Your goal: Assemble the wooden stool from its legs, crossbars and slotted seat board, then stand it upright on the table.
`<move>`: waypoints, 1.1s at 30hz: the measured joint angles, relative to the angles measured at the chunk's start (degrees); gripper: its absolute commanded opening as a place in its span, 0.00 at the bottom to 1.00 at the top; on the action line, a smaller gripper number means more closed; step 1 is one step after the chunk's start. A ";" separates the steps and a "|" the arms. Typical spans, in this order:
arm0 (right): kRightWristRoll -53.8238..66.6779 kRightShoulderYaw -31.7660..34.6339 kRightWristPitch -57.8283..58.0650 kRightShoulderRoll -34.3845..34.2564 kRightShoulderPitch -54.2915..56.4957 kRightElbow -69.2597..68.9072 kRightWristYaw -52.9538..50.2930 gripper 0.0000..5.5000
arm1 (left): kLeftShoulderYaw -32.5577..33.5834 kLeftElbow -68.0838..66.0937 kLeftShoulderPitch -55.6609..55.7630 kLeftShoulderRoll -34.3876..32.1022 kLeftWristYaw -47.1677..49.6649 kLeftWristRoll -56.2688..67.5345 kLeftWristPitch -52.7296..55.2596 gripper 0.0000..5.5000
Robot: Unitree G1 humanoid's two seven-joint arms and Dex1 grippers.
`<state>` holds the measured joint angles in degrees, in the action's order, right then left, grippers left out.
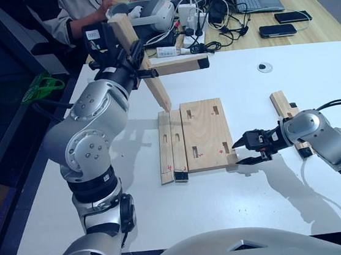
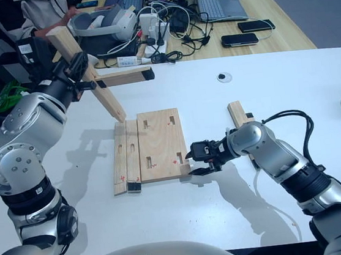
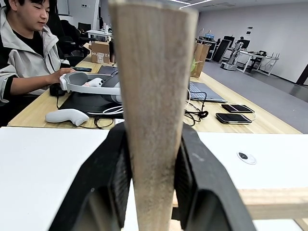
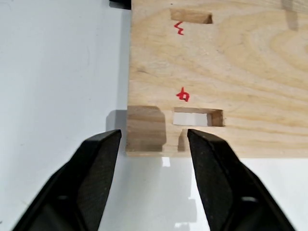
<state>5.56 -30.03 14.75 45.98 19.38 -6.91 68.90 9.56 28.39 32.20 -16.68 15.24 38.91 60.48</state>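
The slotted seat board (image 1: 207,134) lies flat mid-way across the white table (image 1: 311,68), long axis running 6 to 12 o'clock, with two slotted bars (image 1: 165,143) lying parallel just beside its 9 o'clock edge. At the board's 11 o'clock, the left gripper (image 3: 153,144) is clenched on a leg (image 1: 155,89) held tilted above the table, lower end pointing down at the bars' far ends, and a crossbar (image 1: 179,65) juts level from the leg toward 3 o'clock. At the board's 5 o'clock corner, the right gripper (image 4: 154,144) has its fingers spread, grasping nothing, and a spare leg (image 1: 283,105) lies at 3 o'clock.
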 measured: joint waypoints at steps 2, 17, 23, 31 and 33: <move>-1.08 -0.17 -1.84 0.00 0.80 0.51 1.61 0.47 | 0.03 -0.31 0.86 0.00 -0.74 -0.65 0.00 0.19; -11.76 -1.80 -8.15 -9.13 8.05 14.67 -2.47 0.47 | 0.00 -1.65 2.16 2.24 -3.10 -5.75 -0.20 0.19; -13.92 -1.93 -8.07 -11.92 8.31 16.59 -5.78 0.47 | 0.06 -1.93 2.50 2.69 -4.37 -7.26 -0.34 0.19; -9.24 5.79 8.53 -20.56 5.85 13.00 -13.94 0.47 | 4.14 2.06 -1.07 11.53 0.53 -7.03 4.12 0.19; -5.69 14.00 16.45 -24.87 5.70 9.31 -21.50 0.47 | 5.34 4.47 -3.19 13.87 2.70 -7.88 4.26 0.19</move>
<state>-0.12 -16.03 31.19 21.11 25.07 2.39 47.40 14.90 32.86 29.01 -2.80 17.94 31.03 64.75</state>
